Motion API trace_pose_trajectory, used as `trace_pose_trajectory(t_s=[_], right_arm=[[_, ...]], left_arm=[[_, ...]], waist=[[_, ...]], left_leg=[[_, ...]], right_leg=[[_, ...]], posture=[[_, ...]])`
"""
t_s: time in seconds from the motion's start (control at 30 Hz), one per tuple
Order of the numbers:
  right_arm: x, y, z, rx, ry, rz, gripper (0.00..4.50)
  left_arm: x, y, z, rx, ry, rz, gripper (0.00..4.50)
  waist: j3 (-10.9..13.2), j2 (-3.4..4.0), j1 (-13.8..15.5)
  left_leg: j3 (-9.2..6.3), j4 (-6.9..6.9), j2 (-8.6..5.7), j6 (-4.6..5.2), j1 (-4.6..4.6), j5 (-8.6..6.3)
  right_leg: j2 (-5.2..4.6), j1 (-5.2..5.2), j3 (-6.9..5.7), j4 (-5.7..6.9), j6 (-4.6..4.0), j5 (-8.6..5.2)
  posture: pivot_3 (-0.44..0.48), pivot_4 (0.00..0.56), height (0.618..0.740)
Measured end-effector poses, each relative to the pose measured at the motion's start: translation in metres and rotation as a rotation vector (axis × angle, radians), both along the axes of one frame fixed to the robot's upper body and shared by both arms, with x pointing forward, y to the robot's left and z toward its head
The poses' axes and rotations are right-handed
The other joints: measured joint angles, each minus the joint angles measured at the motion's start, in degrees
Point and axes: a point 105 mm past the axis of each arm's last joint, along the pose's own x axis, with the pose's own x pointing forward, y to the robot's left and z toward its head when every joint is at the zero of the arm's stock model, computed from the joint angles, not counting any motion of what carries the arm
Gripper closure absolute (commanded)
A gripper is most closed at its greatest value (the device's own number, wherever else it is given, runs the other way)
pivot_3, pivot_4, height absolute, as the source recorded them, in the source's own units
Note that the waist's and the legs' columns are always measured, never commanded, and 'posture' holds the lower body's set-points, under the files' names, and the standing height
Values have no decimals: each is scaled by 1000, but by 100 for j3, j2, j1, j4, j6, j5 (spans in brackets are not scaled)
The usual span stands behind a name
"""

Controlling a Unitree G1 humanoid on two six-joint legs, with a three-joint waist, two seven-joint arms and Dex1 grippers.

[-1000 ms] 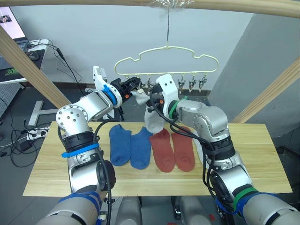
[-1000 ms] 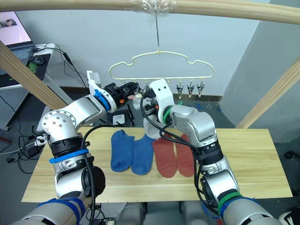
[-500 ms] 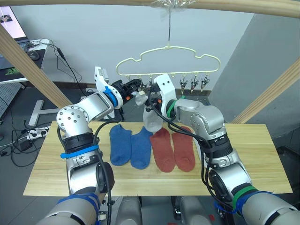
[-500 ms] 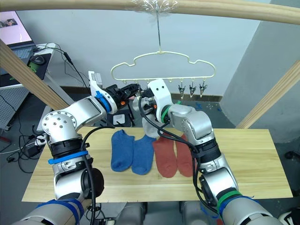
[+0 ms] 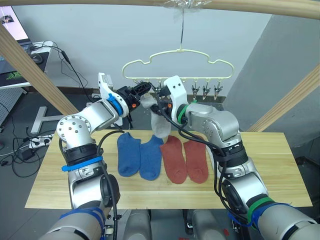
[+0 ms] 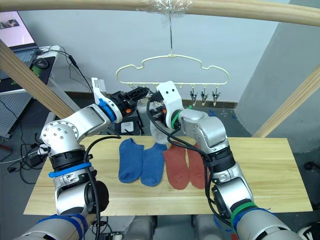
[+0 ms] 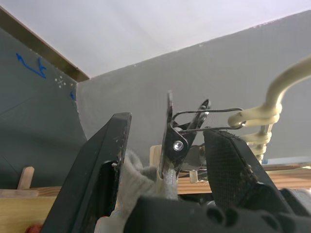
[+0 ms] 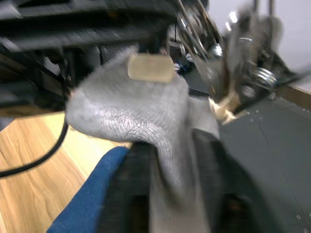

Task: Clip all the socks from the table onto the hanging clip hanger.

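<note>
Wooden poles (image 5: pixel 30 65), monitor (image 5: pixel 12 24), floor cables (image 5: pixel 20 147).

The head views are evenly and brightly lit by soft, diffuse light from above, with no harsh glare. Faint, soft-edged shadows lie beneath the socks on the table (image 5: pixel 280 170). Both head views are sharp from near to far, and straight edges bend visibly toward the corners. The left wrist view is crisp on the metal clip (image 7: pixel 176 141), which catches a mild sheen against a pale, bright backdrop. The right wrist view is blurred in part, mainly on the near gripper fingers and the clips, the grey sock's knit still showing.
</note>
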Motion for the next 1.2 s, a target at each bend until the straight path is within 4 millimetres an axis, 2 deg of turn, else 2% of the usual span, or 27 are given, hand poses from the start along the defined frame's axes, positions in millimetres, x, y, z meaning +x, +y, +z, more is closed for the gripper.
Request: trace_pose_trajectory(t_s=[0.13, 0.2, 0.33, 0.43, 0.5, 0.63, 0.77, 0.9, 1.0, 1.1, 1.2], right_arm=[[-5, -4, -7, -15, 3, 7, 618], [-10, -8, -13, -24, 12, 17, 618], [-23, -33, -32, -66, 46, 0, 618], [-37, -48, -38, -87, 53, 7, 618], [-49, -55, -36, -87, 40, 31, 618], [-66, -83, -31, -94, 33, 23, 618], [-87, -114, -10, -91, -10, 20, 618], [-105, -133, 4, -102, -29, 33, 618], [-118, -148, 15, -113, -38, 47, 576], [-128, -160, 24, -124, -34, 57, 576], [-134, -168, 31, -133, -34, 60, 576]], left_arm=[[-11, 4, -3, 119, -56, -23, 1791], [-17, 10, -10, 202, -81, -16, 1791], [-28, 21, -29, 395, -152, 27, 1791], [-35, 21, -38, 490, -238, 38, 1791], [-42, 18, -41, 543, -288, 29, 1791], [-51, 12, -50, 648, -383, 47, 1791], [-61, -7, -52, 695, -516, 63, 1791], [-66, -23, -53, 719, -622, 72, 1791], [-66, -30, -50, 690, -684, 115, 2315], [-64, -35, -53, 684, -697, 148, 3162], [-60, -40, -57, 680, -679, 175, 3162]], waist=[[0, 0, 11], [0, 0, 14], [0, 0, 65], [0, 0, 122], [0, 0, 134], [0, 0, 172], [0, 0, 263], [0, 0, 267], [-1, 0, 270], [-1, 0, 266], [-1, 0, 263]], left_leg=[[0, -4, 0, -4, 0, 2], [0, -4, 1, -4, 0, 2], [2, -6, 0, -4, 1, 2], [0, -6, 2, -3, 1, 2], [0, -6, 0, -2, 1, 1], [3, -5, -4, -1, 0, 1], [3, -5, -4, 0, 1, 0], [4, -4, -3, 2, 2, 0], [5, -2, -4, 3, 2, 0], [6, 0, -4, 4, 2, 0], [4, 2, -4, 5, 1, 0]], right_leg=[[0, -1, 0, 0, 0, 0], [0, -1, 2, -1, 0, 0], [-2, -1, 3, -2, 0, 0], [-1, -3, 2, 1, -1, 0], [-2, -2, 4, 0, -1, 0], [-4, 1, 7, -7, 0, 0], [-4, 3, 6, -10, -1, 0], [-1, 4, 8, -10, -1, 0], [0, 7, 8, -12, -1, 0], [1, 7, 10, -12, -2, 1], [4, 8, 9, -11, -2, 1]], posture=[[88, 237, 740], [100, 235, 740], [114, 234, 740], [122, 236, 740], [123, 236, 740], [123, 236, 740], [125, 230, 740], [114, 232, 740], [99, 236, 740], [77, 240, 740], [53, 242, 740]])
